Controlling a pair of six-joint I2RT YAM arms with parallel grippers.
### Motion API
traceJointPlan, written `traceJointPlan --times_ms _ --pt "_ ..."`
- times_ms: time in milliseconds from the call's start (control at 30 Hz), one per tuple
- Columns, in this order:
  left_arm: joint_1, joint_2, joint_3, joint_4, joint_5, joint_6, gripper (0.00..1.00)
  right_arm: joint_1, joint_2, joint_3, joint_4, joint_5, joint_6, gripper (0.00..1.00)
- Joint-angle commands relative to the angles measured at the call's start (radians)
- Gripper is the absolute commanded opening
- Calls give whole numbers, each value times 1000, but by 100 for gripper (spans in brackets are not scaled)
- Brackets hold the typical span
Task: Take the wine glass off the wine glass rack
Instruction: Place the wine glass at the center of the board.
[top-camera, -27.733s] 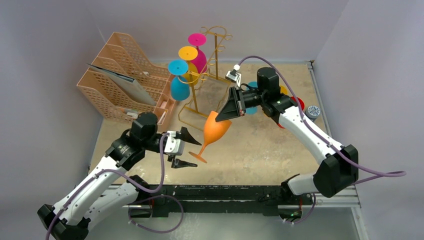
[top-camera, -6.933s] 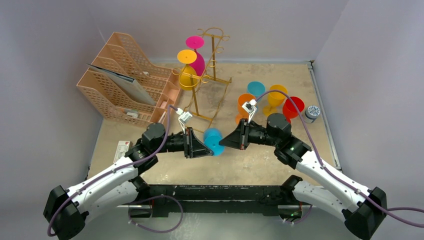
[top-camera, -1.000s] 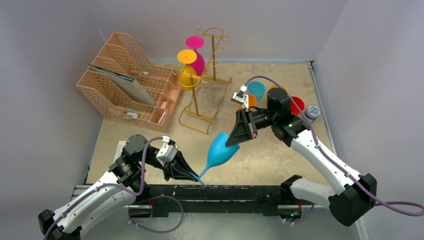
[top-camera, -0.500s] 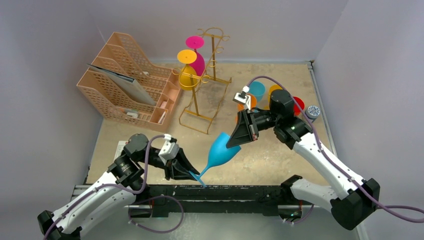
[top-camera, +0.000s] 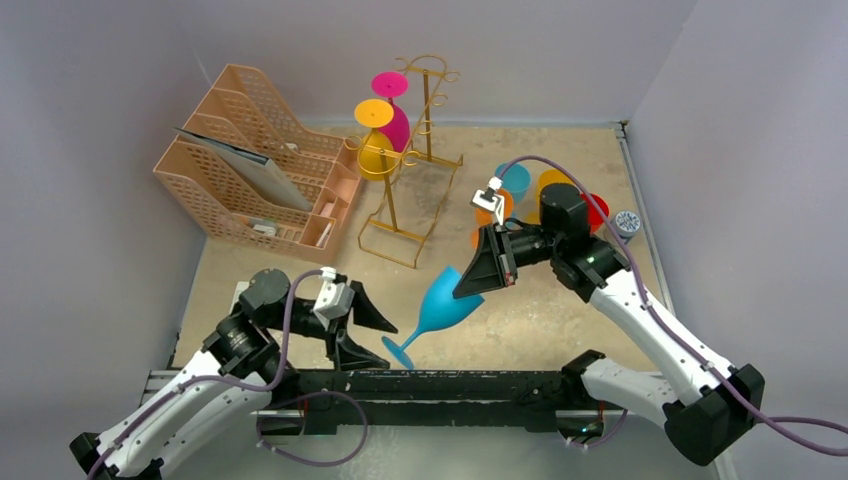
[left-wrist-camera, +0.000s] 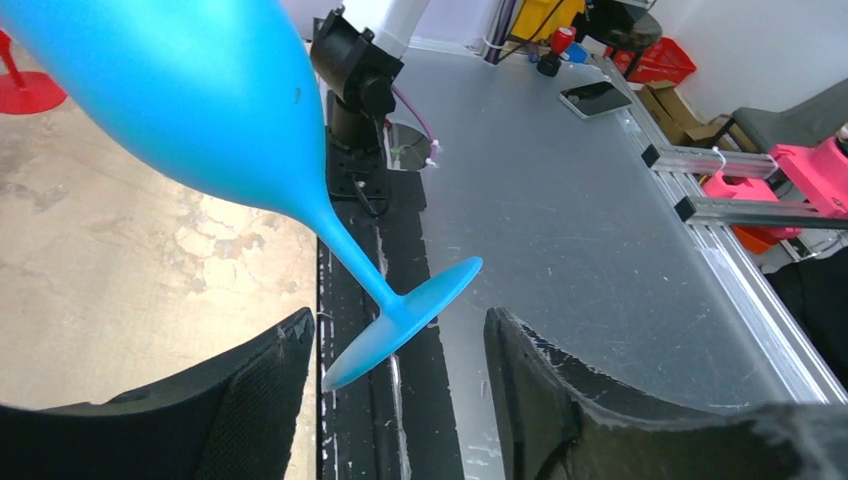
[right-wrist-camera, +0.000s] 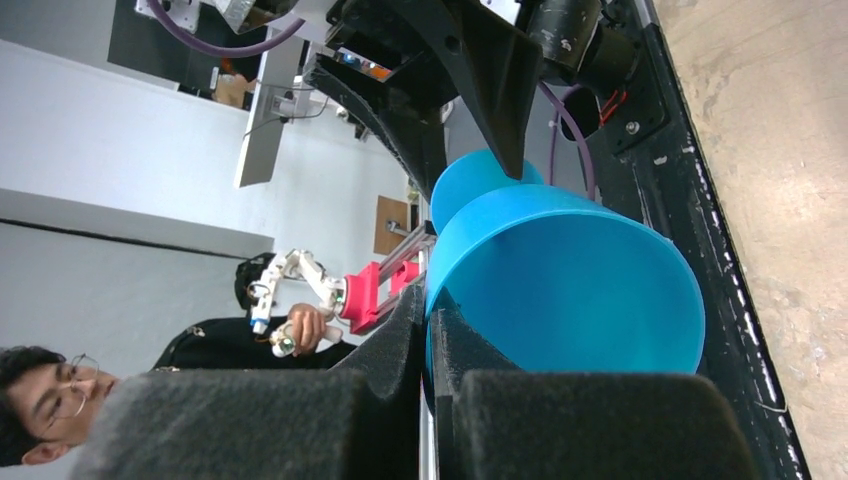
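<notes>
My right fingers (top-camera: 463, 288) are pressed together on the rim of the blue wine glass (top-camera: 437, 305). They hold it tilted in the lower middle of the top view, with the bowl up to the right and the foot down to the left, over the near edge of the counter (top-camera: 540, 310). My left fingers (top-camera: 390, 345) stand apart, one on each side of the foot, and do not touch it. The glass is well apart from the gold wine glass rack (top-camera: 428, 120) in the upper middle, where a yellow glass (top-camera: 378, 152) and a pink glass (top-camera: 398, 120) hang.
</notes>
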Motion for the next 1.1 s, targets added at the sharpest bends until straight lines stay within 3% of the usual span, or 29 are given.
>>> traceJointPlan --times_ms 0,267,633,833,1067 --pt "2 -26 49 -91 -75 54 68 0 -33 12 -37 29 -49 0" --pt "2 -73 77 -195 -234 96 76 0 -84 33 -189 171 -151 0" --pt "1 -225 87 -293 -655 34 83 0 -178 92 -452 554 -302 0" --pt "2 -260 101 -354 -890 -65 85 0 -225 114 -638 862 -409 0" --pt "2 -165 182 -488 -1026 -121 87 0 -232 114 -788 1203 -467 0"
